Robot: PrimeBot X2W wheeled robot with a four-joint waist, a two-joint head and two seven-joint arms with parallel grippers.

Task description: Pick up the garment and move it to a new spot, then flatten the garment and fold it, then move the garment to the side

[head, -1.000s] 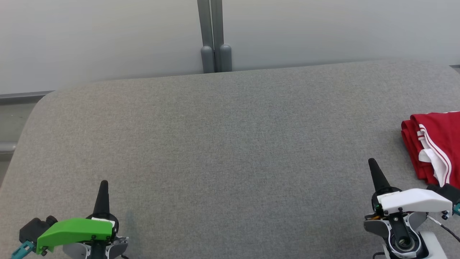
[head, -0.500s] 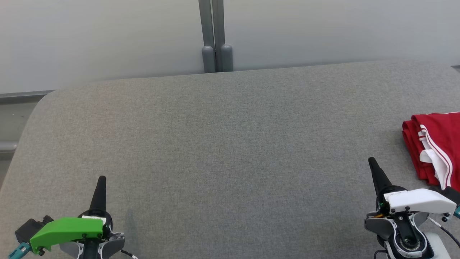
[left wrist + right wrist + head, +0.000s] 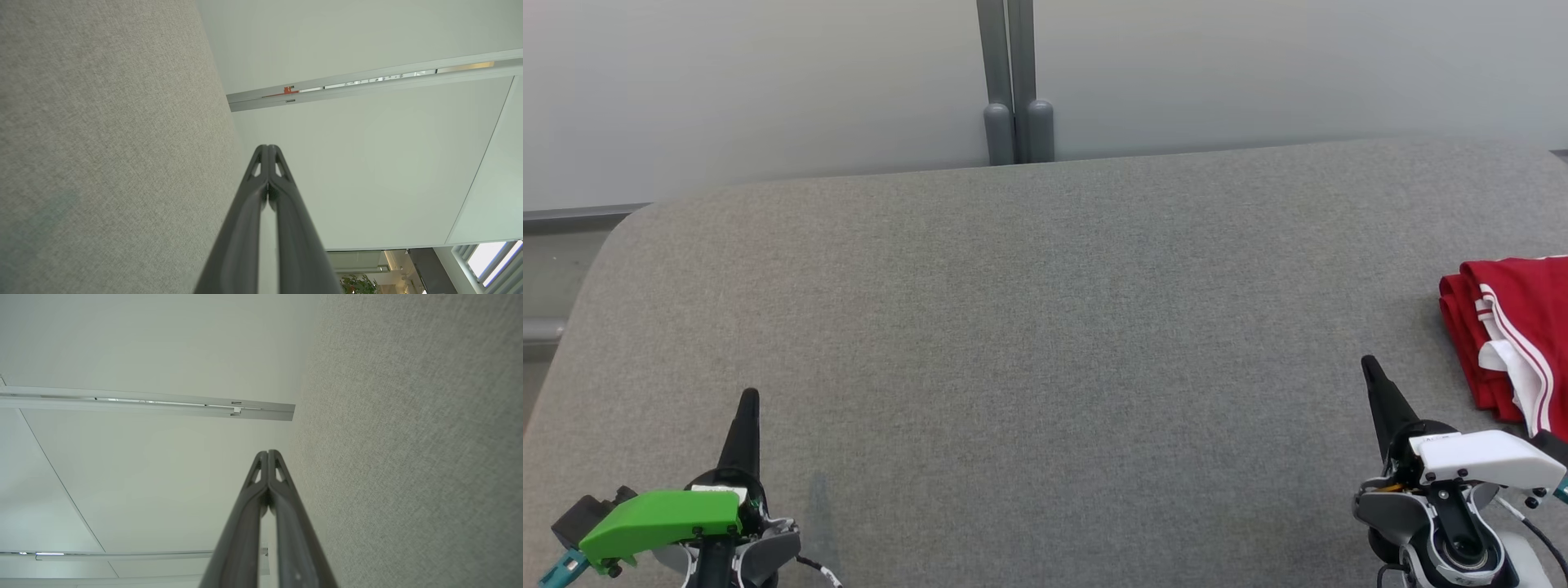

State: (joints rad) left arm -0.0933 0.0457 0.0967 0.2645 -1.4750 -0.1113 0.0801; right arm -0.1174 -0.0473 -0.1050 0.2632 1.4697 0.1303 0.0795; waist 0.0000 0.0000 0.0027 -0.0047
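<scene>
The garment [image 3: 1523, 327] was cut off by the head view's right edge. Its near corner was hidden behind the right gripper [image 3: 1370, 369]. The bottom edge cut off the bodies of that gripper and the left gripper [image 3: 748, 400]. Garment type: indeterminate.

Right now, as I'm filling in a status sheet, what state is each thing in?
garment, folded, lying on the grey surface, at the robot's right.
left gripper, shut, empty.
right gripper, shut, empty.
</scene>
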